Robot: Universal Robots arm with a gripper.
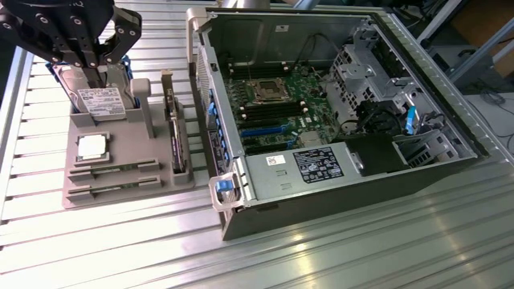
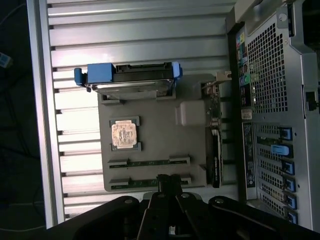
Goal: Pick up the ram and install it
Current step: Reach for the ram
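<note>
While the black multi-link end effector (image 1: pixel 95 60) hangs high at the exterior view's far left, above the silver hard drive (image 1: pixel 103 101) standing in the grey moulded fixture (image 1: pixel 148 150), its jaws are fully closed with nothing between them. Step in hand: approach, ahead of the pick; nothing of the install is done. The ram (image 1: pixel 112 189), a thin green circuit-board stick, sits on edge in the fixture's nearest slot, with a second like stick (image 1: pixel 112 170) in the slot just beyond it. In the wrist view the closed fingertips line up over the nearer stick, though well above it. The ram's long axis runs across the fixture, parallel to the hard drive's face, roughly left to right in the exterior view; its narrow top edge points upward. Judgement: a pick calls for the jaws to part and come down astride that thin edge, near mid-length. The dark memory slots (image 1: pixel 273 111) on the green motherboard (image 1: pixel 289 90) in the open grey computer case (image 1: pixel 337 198), at the right on the ribbed metal table (image 1: pixel 362 241), appear to run nearly parallel to the ram, so little turning seems needed.
</note>
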